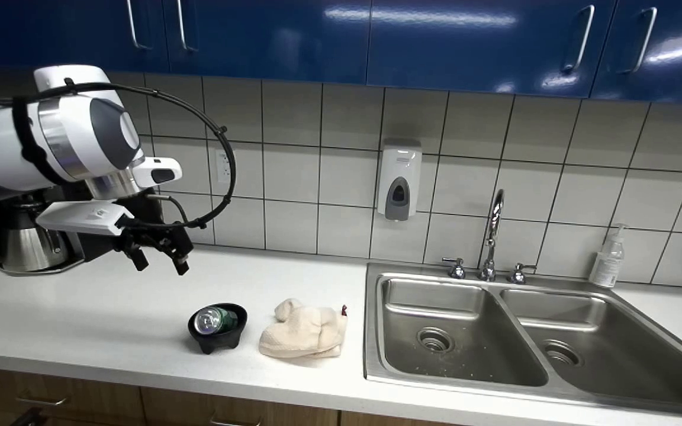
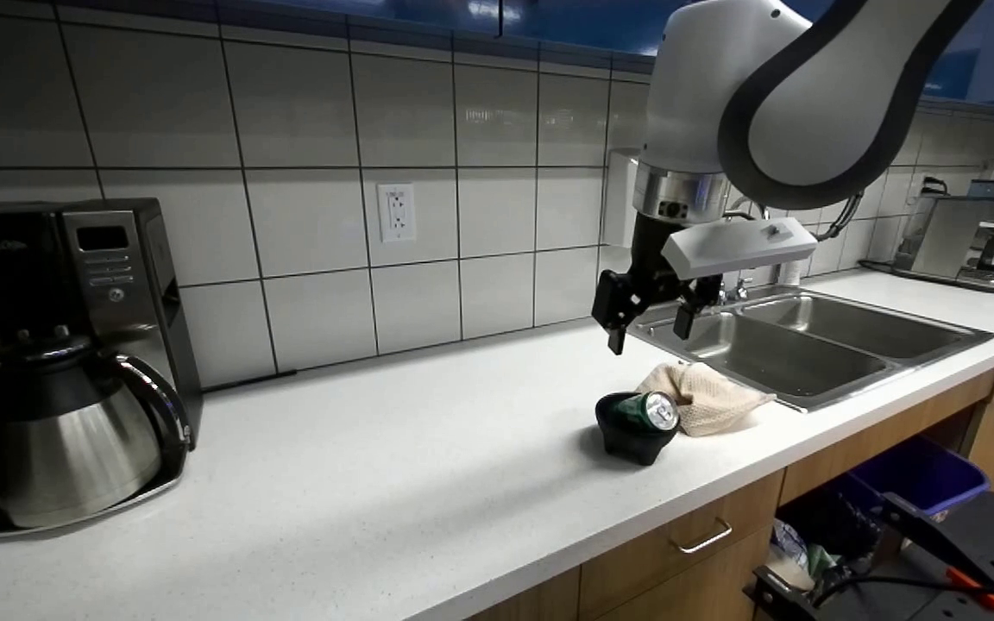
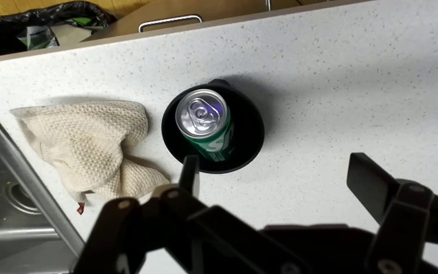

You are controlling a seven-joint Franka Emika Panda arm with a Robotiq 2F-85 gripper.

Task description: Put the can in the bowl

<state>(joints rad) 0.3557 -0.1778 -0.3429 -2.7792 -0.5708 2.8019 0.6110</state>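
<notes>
1. In an exterior view, take the bowl (image 1: 219, 342) as hub, twelve towards the tiled wall (image 1: 290, 171): the pincer (image 1: 162, 268) hangs between ten and eleven o'clock, above the worktop (image 1: 110, 325). Its fingers (image 3: 369, 182) stand wide apart with nothing between them.
2. At the hub, the can (image 1: 218, 320) leans tilted inside the bowl, so the task looks done. In the wrist view its lid (image 3: 202, 113) points to eleven.
3. It should handle as stiff, slick, dentable metal; the lid looks unopened, so I expect it full and fairly heavy. To lift it, grip across the exposed sides just under the lid; the small bowl may shift along with it.
4. The pale, speckled worktop looks smooth, so the bowl could slide. At three o'clock a rumpled beige cloth (image 1: 305, 332) lies just beside the bowl, not touching it.
5. Farther out at three sits the steel double sink (image 1: 374, 331), with a soap dispenser (image 1: 400, 177) on the wall between one and two o'clock and the tap (image 1: 491, 245) near two.
6. Between two and three, at the far right, a pump bottle (image 1: 608, 264) stands by the wall, under blue cupboards (image 1: 341, 44).
</notes>
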